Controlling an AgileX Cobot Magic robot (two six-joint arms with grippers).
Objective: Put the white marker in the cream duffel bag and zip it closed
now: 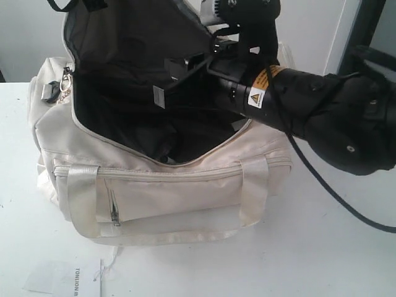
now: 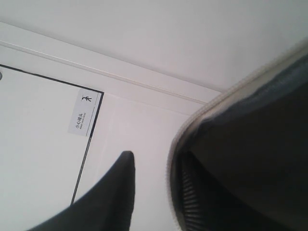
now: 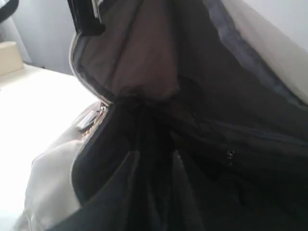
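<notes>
Cream fabric fills the middle of the exterior view: the cream duffel bag (image 1: 185, 185) is set on a white table (image 1: 322, 247), with its curved flap (image 1: 136, 37) raised toward 12 o'clock and the dark lining exposed. The right arm (image 1: 309, 105) is stretched in from 3 o'clock, nearly level, and the right gripper (image 1: 170, 80) is held inside the bag's mouth. Its jaws stand slightly open. Of the left gripper (image 2: 147, 192) only a dark part (image 2: 120, 192) is seen, just beside the flap's zipper edge; it holds nothing, but how wide its jaws stand cannot be told. The white marker cannot be made out anywhere.
</notes>
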